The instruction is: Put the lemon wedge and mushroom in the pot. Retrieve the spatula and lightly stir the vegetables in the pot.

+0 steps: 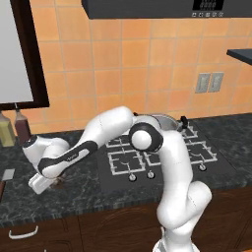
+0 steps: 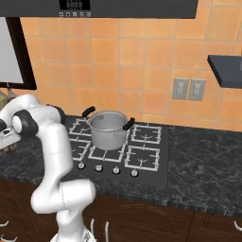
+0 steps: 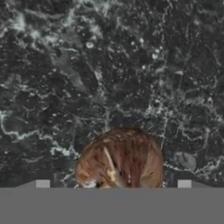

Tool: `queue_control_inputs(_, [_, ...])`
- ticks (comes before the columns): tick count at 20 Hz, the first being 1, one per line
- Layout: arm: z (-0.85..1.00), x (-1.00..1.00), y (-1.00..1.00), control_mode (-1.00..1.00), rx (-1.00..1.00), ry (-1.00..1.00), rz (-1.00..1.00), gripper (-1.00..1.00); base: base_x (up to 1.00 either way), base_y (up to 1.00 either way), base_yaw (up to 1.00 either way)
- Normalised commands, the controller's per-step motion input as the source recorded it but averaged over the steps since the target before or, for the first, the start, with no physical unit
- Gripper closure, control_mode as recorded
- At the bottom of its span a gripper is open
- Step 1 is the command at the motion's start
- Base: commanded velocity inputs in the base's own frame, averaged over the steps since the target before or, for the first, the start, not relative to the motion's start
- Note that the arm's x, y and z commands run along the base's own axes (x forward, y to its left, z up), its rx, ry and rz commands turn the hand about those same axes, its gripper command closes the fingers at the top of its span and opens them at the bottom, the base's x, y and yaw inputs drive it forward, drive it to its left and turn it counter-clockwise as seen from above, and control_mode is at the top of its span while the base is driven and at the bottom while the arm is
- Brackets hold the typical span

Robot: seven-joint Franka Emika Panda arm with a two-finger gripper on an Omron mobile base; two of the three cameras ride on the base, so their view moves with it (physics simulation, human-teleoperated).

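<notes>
Mushroom (image 3: 120, 158) is lying nearest the hand camera, a rounded brown lump with tan streaks, resting on the dark speckled stone counter (image 3: 109, 65) between the two small light finger tips at the bottom of that view. Those tips are standing wide apart, one on each side of the mushroom and clear of it, so the gripper (image 3: 113, 184) is spread wide and is holding nothing.

In the left base view the gripper (image 1: 47, 183) is reaching down to the counter (image 1: 78, 189) well to the left of the stove (image 1: 157, 157), with a small brown patch of the mushroom (image 1: 60, 181) showing just beside it.

On the stove (image 2: 118, 151), the pot (image 2: 108, 128) is sitting on the middle burner grate; it is round, silvery brushed steel, with two small black side handles.

Far to the left of the stove, the flat light-grey blade of the spatula (image 1: 7, 174) is lying on the counter at the picture edge. Behind it, two sauce bottles (image 1: 14, 127) are standing against the orange tiled wall (image 1: 123, 64); any labels are too small to read.
</notes>
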Motion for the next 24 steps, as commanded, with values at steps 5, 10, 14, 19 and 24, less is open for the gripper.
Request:
queue_control_inputs(5, [-0.11,0.38,0.0,-1.0,-0.02,0.03,0.0,-1.0,0.0,0.0,0.0])
queue_control_inputs(10, [-0.19,-0.01,-0.25,-1.0,0.0,0.17,-0.03,-1.0,0.0,0.0,0.0])
queue_control_inputs(14, [-0.07,-0.19,-0.42,-1.0,0.0,0.17,-0.05,-1.0,0.0,0.0,0.0])
queue_control_inputs(19, [-0.08,-0.06,-0.25,-1.0,0.0,0.12,-0.02,-1.0,0.0,0.0,0.0])
queue_control_inputs(24, [-0.19,-0.04,-0.02,-1.0,0.0,0.1,0.0,-1.0,0.0,0.0,0.0])
